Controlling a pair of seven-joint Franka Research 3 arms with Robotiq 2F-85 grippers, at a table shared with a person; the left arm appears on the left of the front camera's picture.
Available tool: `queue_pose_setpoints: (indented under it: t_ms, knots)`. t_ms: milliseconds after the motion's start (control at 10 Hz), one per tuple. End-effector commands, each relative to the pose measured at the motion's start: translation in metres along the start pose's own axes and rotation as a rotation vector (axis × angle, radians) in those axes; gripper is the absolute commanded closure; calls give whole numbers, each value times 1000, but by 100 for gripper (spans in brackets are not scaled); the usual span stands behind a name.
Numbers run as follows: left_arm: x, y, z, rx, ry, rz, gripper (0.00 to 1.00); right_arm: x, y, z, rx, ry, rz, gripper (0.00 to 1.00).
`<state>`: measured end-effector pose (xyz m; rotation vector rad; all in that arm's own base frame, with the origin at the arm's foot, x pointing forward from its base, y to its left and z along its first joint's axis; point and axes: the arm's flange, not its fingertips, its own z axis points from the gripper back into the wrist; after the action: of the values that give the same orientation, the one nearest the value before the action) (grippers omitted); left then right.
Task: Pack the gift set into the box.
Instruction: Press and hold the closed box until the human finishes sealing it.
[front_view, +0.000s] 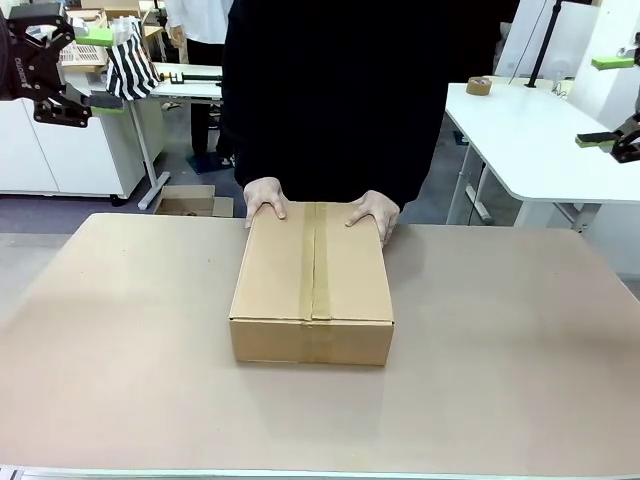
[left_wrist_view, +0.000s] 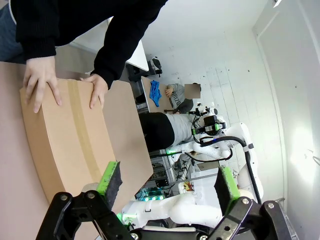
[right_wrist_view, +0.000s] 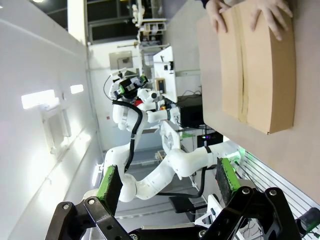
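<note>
The brown cardboard box (front_view: 312, 285) lies closed in the middle of the table, its flaps taped shut along the centre seam. A person in a black sleeve rests both hands (front_view: 266, 197) on its far edge. The box (left_wrist_view: 65, 137) also lies in the left wrist view under the same hands, and the box (right_wrist_view: 257, 65) sits at the top right of the right wrist view. The gift set is hidden. My left gripper (front_view: 95, 68) hangs open high at the far left. My right gripper (front_view: 605, 100) hangs open high at the far right. Both hold nothing.
The tan table (front_view: 500, 400) has bare surface all around the box. A white table (front_view: 520, 130) with a tape roll (front_view: 479, 86) stands behind on the right. A small cardboard box (front_view: 190, 201) sits on the floor beyond the table's far edge.
</note>
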<state>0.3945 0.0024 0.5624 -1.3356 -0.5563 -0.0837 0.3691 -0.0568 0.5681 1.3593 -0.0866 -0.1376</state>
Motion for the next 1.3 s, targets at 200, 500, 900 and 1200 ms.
queue_pose_setpoints:
  t_ms: [200,500,900,1200]
  knots:
    - [-2,-2,0,6,4,11,0,-1,-1,0,-9,9,16,0]
    - [-2,-2,0,6,4,11,0,-1,-1,0,-9,9,16,0]
    - [-2,-2,0,6,4,11,0,-1,-1,0,-9,9,16,0]
    - [-2,-2,0,6,4,11,0,-1,-1,0,-9,9,16,0]
